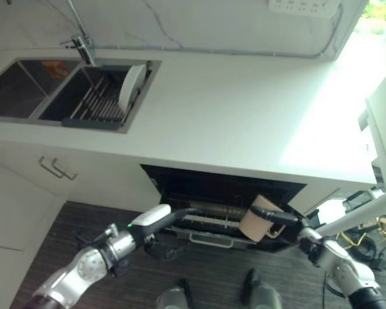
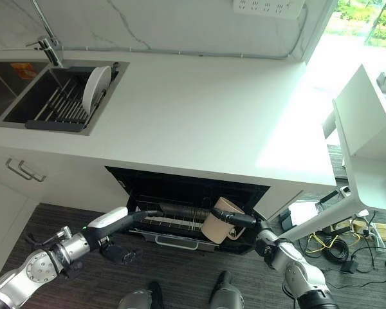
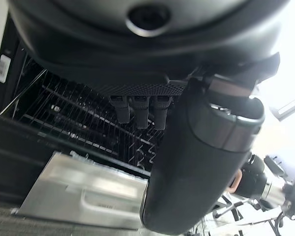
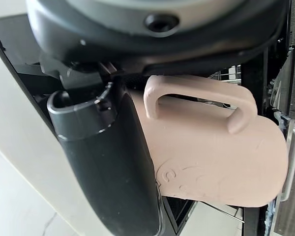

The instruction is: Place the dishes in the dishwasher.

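Mug (image 1: 257,222) in right hand (image 1: 284,218) at dishwasher (image 1: 206,193); plate (image 1: 132,85) in sink rack (image 1: 96,103).

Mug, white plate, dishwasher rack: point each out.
mug (image 4: 221,162), right wrist view, on its side wall.
white plate (image 2: 95,87), right eye view, on its face.
dishwasher rack (image 1: 209,222), left eye view, on its wires.

Light source: daylight from a window (image 2: 367,19) past the counter's right end.
Glare: washes out the counter (image 1: 321,141) near its right edge.
Shadow: dishwasher (image 1: 219,193) cavity under the counter's front edge is dark.
Blur: left wrist view soft up close.
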`<state>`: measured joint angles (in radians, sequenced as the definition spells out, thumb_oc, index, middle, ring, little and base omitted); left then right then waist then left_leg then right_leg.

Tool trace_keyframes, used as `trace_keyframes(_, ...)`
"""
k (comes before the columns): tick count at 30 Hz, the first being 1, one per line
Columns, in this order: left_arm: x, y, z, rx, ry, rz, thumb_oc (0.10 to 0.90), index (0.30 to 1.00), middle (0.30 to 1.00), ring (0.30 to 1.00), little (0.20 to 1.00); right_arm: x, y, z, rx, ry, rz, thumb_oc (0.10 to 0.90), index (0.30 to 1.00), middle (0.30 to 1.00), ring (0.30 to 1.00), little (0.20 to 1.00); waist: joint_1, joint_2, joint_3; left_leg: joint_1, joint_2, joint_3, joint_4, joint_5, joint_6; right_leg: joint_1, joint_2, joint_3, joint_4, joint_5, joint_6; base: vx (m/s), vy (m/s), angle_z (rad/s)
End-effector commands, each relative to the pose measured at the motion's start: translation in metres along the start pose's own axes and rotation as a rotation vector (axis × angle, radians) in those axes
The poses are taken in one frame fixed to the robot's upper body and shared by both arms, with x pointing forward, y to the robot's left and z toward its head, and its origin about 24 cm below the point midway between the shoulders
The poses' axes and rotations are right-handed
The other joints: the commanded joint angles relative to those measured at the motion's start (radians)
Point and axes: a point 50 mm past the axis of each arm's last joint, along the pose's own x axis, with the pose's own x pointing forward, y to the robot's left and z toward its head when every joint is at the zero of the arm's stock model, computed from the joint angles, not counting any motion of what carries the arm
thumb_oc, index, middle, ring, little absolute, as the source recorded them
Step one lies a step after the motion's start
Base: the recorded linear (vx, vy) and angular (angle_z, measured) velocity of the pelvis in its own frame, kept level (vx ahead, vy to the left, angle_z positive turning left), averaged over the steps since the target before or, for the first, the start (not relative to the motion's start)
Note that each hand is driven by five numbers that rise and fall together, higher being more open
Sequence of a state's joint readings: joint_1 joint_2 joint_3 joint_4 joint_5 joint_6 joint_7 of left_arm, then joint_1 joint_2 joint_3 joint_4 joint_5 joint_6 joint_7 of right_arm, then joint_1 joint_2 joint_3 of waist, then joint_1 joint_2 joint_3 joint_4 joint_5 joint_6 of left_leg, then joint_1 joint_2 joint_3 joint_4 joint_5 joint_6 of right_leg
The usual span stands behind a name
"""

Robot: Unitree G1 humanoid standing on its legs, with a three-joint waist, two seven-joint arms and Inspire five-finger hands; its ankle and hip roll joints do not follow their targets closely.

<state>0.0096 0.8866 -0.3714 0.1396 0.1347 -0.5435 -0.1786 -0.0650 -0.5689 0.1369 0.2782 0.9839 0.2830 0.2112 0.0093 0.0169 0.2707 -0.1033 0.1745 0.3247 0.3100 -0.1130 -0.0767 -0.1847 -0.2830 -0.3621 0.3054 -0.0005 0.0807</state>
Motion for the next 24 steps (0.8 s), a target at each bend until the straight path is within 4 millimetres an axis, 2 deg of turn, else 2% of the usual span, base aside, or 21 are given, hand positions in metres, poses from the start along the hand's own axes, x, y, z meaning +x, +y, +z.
trace_keyframes(1, 0.004, 0.030, 0.025, 0.107, -0.137, 0.079, 0.800, 0.900, 0.900, 0.900, 0.900, 0.000, 0.024, 0.039, -0.003, -0.137, 0.160, 0.400, 0.300, 0.300, 0.300, 0.300, 0.022, -0.022, -0.021, 0.007, 0.026, -0.039, -0.010, -0.008, 0.002, 0.094, -0.052, 0.080, -0.005, -0.087, 0.149, 0.00, 0.000, 0.00)
trace_keyframes(6, 0.005, 0.028, 0.023, 0.111, -0.117, 0.055, 0.800, 0.900, 0.900, 0.900, 0.900, 0.000, 0.021, 0.036, 0.104, -0.129, 0.118, 0.400, 0.300, 0.300, 0.300, 0.300, 0.026, -0.031, -0.013, 0.012, 0.027, -0.041, -0.010, -0.004, 0.002, 0.102, -0.045, 0.077, -0.005, -0.090, 0.147, 0.05, -0.040, 0.03)
trace_keyframes(9, 0.011, 0.023, 0.023, 0.123, -0.097, 0.001, 0.800, 0.900, 0.900, 0.900, 0.900, 0.007, 0.016, 0.039, 0.136, -0.147, 0.086, 0.400, 0.300, 0.300, 0.300, 0.300, 0.035, -0.026, 0.000, 0.007, 0.026, -0.050, -0.010, -0.001, 0.000, 0.102, -0.042, 0.076, -0.005, -0.094, 0.145, 0.02, -0.010, 0.01)
trace_keyframes(13, 0.018, 0.014, 0.008, 0.169, 0.064, -0.148, 0.800, 0.900, 0.900, 0.900, 0.900, 0.015, 0.021, 0.052, 0.111, -0.195, 0.110, 0.400, 0.300, 0.300, 0.300, 0.300, 0.042, -0.015, 0.021, -0.009, 0.022, -0.066, -0.010, 0.001, -0.001, 0.094, -0.038, 0.080, -0.005, -0.096, 0.145, -0.01, 0.004, 0.03)
trace_keyframes(16, 0.027, 0.006, -0.005, 0.289, 0.189, -0.217, 0.800, 0.900, 0.900, 0.900, 0.900, 0.025, 0.034, 0.071, 0.101, -0.252, 0.146, 0.400, 0.300, 0.300, 0.300, 0.300, 0.046, -0.006, 0.046, -0.029, 0.016, -0.085, -0.010, 0.003, -0.001, 0.081, -0.034, 0.084, -0.005, -0.097, 0.145, -0.07, 0.016, 0.04)
trace_keyframes(18, 0.043, 0.009, -0.014, 0.381, 0.271, -0.138, 0.800, 0.900, 0.900, 0.900, 0.900, 0.034, 0.055, 0.091, 0.099, -0.310, 0.200, 0.400, 0.300, 0.300, 0.300, 0.300, 0.043, -0.006, 0.071, -0.051, 0.014, -0.098, -0.010, 0.006, 0.001, 0.065, -0.026, 0.093, -0.005, -0.099, 0.142, -0.10, 0.001, 0.13)
trace_keyframes(22, 0.059, 0.009, -0.015, 0.415, 0.308, -0.100, 0.800, 0.900, 0.900, 0.900, 0.900, 0.035, 0.067, 0.101, 0.102, -0.346, 0.243, 0.400, 0.300, 0.300, 0.300, 0.300, 0.036, -0.010, 0.092, -0.071, 0.016, -0.101, -0.010, 0.012, 0.001, 0.048, -0.017, 0.104, -0.005, -0.098, 0.138, -0.08, -0.003, 0.03)
trace_keyframes(24, 0.070, 0.002, -0.015, 0.451, 0.338, -0.133, 0.800, 0.900, 0.900, 0.900, 0.900, 0.034, 0.075, 0.109, 0.095, -0.377, 0.272, 0.400, 0.300, 0.300, 0.300, 0.300, 0.028, -0.015, 0.108, -0.085, 0.014, -0.105, -0.010, 0.016, 0.000, 0.035, -0.010, 0.113, -0.005, -0.097, 0.135, -0.08, 0.006, -0.05)
